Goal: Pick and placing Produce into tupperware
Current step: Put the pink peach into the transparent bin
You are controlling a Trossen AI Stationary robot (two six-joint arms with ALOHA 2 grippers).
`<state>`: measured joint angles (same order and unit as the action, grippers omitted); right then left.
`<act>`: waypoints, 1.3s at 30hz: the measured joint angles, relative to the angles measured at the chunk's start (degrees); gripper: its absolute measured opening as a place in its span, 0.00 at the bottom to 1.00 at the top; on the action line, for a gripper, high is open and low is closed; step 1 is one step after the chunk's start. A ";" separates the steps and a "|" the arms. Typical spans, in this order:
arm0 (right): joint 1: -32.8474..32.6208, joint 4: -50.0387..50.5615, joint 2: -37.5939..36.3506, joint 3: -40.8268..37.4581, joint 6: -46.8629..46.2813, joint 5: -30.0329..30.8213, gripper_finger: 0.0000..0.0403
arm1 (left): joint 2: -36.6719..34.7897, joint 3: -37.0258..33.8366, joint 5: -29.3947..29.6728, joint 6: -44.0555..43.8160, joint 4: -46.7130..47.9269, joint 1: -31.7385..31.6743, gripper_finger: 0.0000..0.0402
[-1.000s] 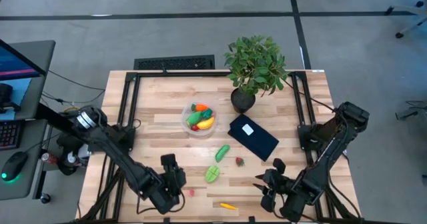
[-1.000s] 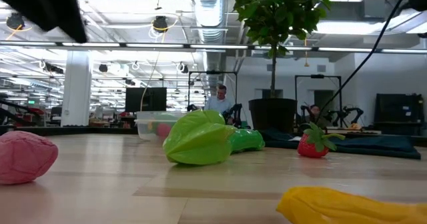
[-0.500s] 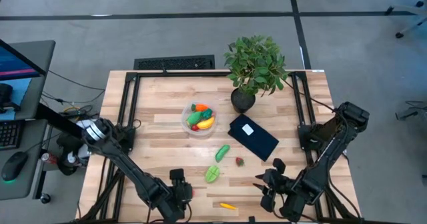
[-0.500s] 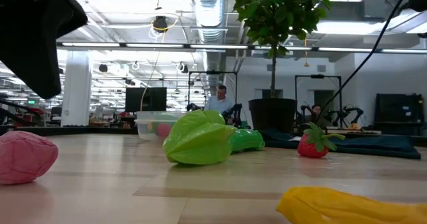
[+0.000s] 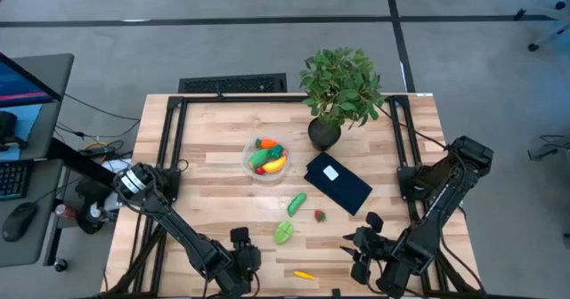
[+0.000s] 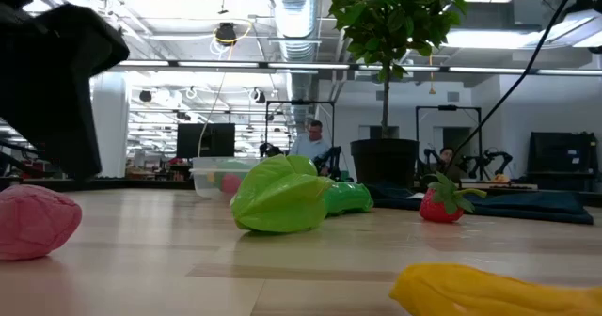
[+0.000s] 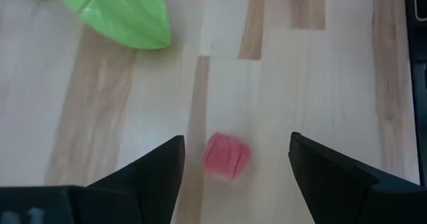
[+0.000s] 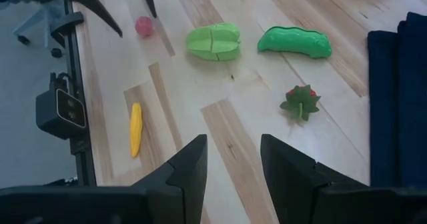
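Note:
The clear round tupperware [image 5: 265, 159] stands mid-table with several pieces of produce in it. Loose on the wood lie a green cucumber [image 5: 297, 204], a red strawberry [image 5: 319, 215], a light green piece [image 5: 283, 233], a small yellow piece [image 5: 305, 275] and a small pink piece [image 7: 227, 157]. My left gripper [image 7: 235, 141] is open near the table's front edge. It hangs just above the pink piece [image 6: 36, 222], with a finger standing off to either side of it and not touching it. My right gripper [image 8: 233, 141] is open and empty at the front right [image 5: 365, 246].
A potted plant [image 5: 338, 90] stands at the back right. A dark blue flat rectangle with a white label [image 5: 338, 183] lies in front of it. The table's front edge is close to both grippers. Bare wood lies between the loose pieces.
My left gripper has gone toward the table's near edge and a little to the right, and has come down over the pink piece. It has stayed open. No piece of produce has moved.

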<state>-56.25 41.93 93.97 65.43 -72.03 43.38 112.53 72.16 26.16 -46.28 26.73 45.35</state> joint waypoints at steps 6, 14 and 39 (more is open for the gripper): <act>-0.30 -0.11 0.00 0.00 -0.01 -0.02 0.33 | 2.94 -0.04 -2.34 -0.98 -1.17 -0.19 0.64; -0.38 0.05 0.02 0.00 0.00 -0.14 0.32 | 2.95 -0.02 -1.97 -2.00 -0.40 -0.16 0.64; -0.37 -0.35 0.02 0.00 -1.44 0.00 0.32 | 2.95 -0.02 -3.33 -2.78 -0.31 -0.38 0.36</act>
<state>-56.62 41.58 94.00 65.43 -73.47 43.38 115.48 72.14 22.83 -49.06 26.41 44.97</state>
